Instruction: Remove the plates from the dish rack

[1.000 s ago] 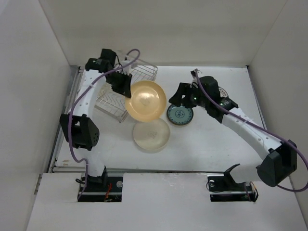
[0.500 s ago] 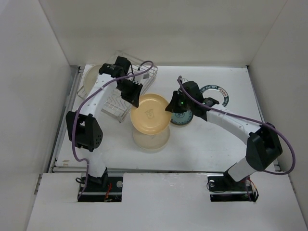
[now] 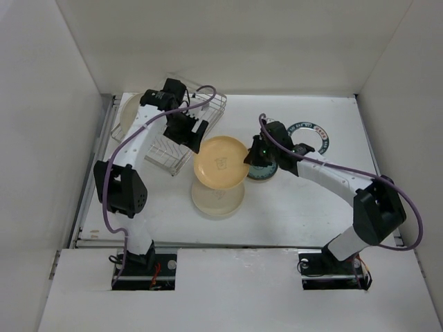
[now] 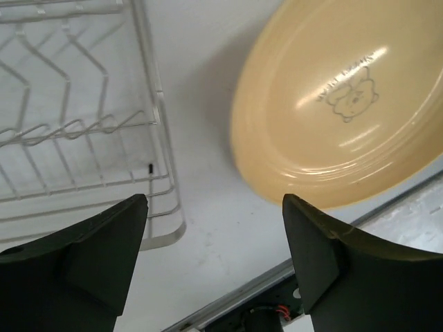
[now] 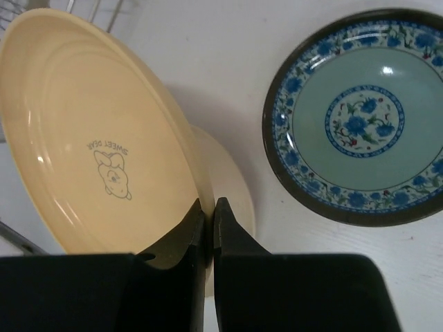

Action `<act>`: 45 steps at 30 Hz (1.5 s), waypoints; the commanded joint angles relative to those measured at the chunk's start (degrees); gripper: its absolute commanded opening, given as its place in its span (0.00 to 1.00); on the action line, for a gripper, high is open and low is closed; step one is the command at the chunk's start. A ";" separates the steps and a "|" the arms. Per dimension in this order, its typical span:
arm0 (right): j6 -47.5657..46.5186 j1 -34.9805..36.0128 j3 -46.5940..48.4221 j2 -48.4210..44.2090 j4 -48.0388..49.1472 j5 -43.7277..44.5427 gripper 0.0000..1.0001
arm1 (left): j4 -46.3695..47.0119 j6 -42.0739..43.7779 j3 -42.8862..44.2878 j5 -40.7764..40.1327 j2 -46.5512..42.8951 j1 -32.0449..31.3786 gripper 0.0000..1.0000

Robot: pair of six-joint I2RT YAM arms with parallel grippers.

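Note:
A tan plate (image 3: 220, 162) with a small bear print hangs tilted over a cream plate (image 3: 217, 198) that lies on the table. My right gripper (image 3: 249, 158) is shut on the tan plate's right rim (image 5: 201, 187); the right wrist view shows its jaws (image 5: 210, 207) pinching the edge. My left gripper (image 3: 196, 140) stands open with nothing between its fingers (image 4: 114, 242), just left of the tan plate (image 4: 346, 104) and beside the wire dish rack (image 4: 69, 138). A teal patterned plate (image 5: 360, 117) lies flat to the right of the cream plate (image 5: 232, 187).
The dish rack (image 3: 208, 104) sits at the back left, with a pale plate (image 3: 127, 112) at its left end. A white plate with a dark patterned rim (image 3: 316, 135) lies at the back right. White walls enclose the table.
My left gripper has let go of the tan plate. My right gripper has moved in and shut on the plate's right rim, and the plate has sunk toward the cream plate.

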 commanded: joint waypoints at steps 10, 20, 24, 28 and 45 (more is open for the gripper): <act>-1.03 4.65 5.47 10.36 -6.58 1.68 0.01 | 3.30 -1.09 9.79 -14.82 -6.00 7.16 0.83; -1.03 6.23 5.65 9.67 -9.24 4.23 0.46 | 3.83 1.20 9.27 -18.17 -8.20 8.31 0.86; -2.17 6.76 6.18 9.67 -11.86 5.46 0.52 | 4.89 1.20 10.58 -20.62 -8.20 9.45 0.87; -2.18 7.29 7.32 9.14 -13.54 7.57 0.52 | 8.39 1.81 11.20 -26.23 -8.20 11.21 0.89; -2.18 7.29 13.12 2.46 -15.65 10.91 0.54 | 12.17 9.91 26.40 -20.63 11.65 22.72 0.86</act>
